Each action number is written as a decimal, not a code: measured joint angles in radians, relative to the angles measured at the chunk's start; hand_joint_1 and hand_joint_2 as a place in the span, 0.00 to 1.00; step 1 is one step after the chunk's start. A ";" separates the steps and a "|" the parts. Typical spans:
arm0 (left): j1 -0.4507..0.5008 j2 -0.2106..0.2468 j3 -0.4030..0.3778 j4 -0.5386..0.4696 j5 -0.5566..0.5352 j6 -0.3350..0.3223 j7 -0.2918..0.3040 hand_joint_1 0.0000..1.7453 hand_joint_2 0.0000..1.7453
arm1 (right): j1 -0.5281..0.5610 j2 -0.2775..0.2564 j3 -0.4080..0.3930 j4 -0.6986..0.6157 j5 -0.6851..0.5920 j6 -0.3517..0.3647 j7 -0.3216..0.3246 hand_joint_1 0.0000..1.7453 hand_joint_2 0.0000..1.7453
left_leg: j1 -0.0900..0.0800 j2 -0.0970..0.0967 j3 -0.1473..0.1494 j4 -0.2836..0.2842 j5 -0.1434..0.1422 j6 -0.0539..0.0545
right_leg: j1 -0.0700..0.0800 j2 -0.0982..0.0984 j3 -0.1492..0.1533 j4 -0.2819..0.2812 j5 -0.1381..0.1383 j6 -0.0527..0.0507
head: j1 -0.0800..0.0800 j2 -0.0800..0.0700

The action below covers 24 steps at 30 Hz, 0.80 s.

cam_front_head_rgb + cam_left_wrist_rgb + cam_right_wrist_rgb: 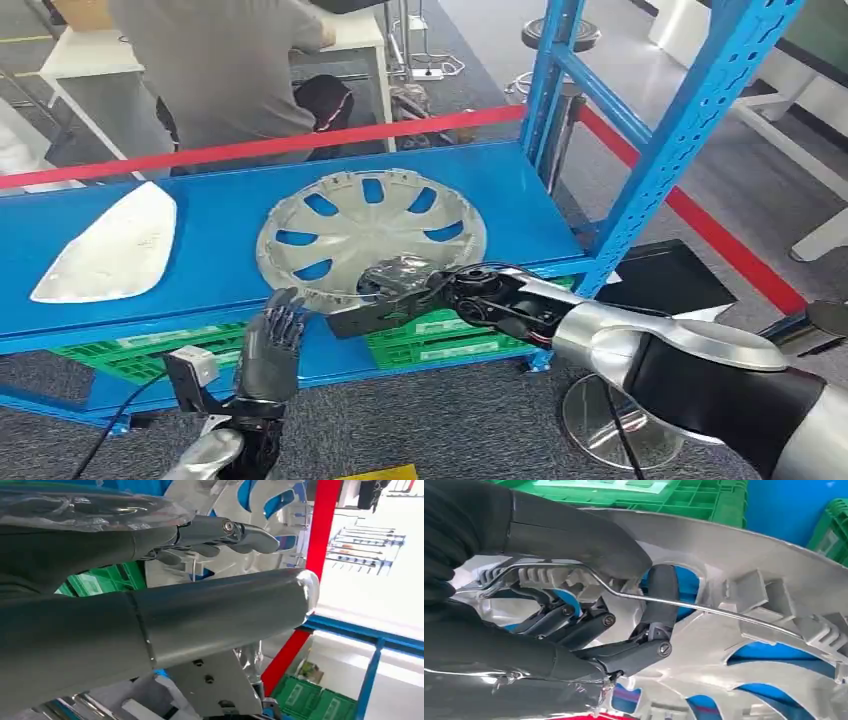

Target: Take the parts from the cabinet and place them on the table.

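I've got the right hand (395,300) clamped on the silver hubcap (370,232) on the blue shelf (215,260); left hand (270,345) hovering fingers apart, apparently empty; grey carpet (450,420) below.

I see my right hand (400,295) at the near rim of the silver wheel cover (370,235) lying flat on the blue shelf (220,260). My left hand (270,345) is raised just below the shelf edge, fingers apart, holding nothing. A pale curved panel (110,245) lies further left. A person (225,70) sits behind the red bar (260,147).
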 joint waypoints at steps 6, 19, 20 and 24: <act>0.002 0.001 0.000 0.000 -0.008 0.002 0.000 0.00 0.00 | 0.001 0.000 -0.019 -0.003 0.019 -0.034 0.023 1.00 1.00 | 0.000 0.000 -0.001 0.000 0.000 0.000 | 0.000 -0.001 -0.001 0.000 0.000 0.000 | 0.000 0.000; 0.020 0.008 0.004 0.000 -0.032 0.009 0.000 0.00 0.00 | -0.022 -0.038 -0.109 -0.117 0.035 -0.074 0.091 1.00 1.00 | 0.000 0.000 -0.003 0.001 0.000 0.000 | 0.000 0.000 -0.004 0.000 0.001 0.000 | 0.000 0.000; 0.020 0.009 0.005 0.000 -0.033 0.009 0.000 0.00 0.00 | -0.023 -0.042 -0.114 -0.126 0.035 -0.075 0.093 1.00 1.00 | 0.000 0.000 -0.003 0.001 0.000 0.000 | 0.000 0.000 -0.004 0.000 0.001 0.000 | -0.001 0.000; 0.024 0.009 0.006 0.000 -0.037 0.009 0.000 0.00 0.00 | -0.025 -0.060 -0.142 -0.175 0.035 -0.097 0.103 1.00 1.00 | 0.000 0.000 -0.005 0.001 0.000 0.000 | 0.000 0.000 -0.006 0.000 0.001 0.000 | -0.001 0.000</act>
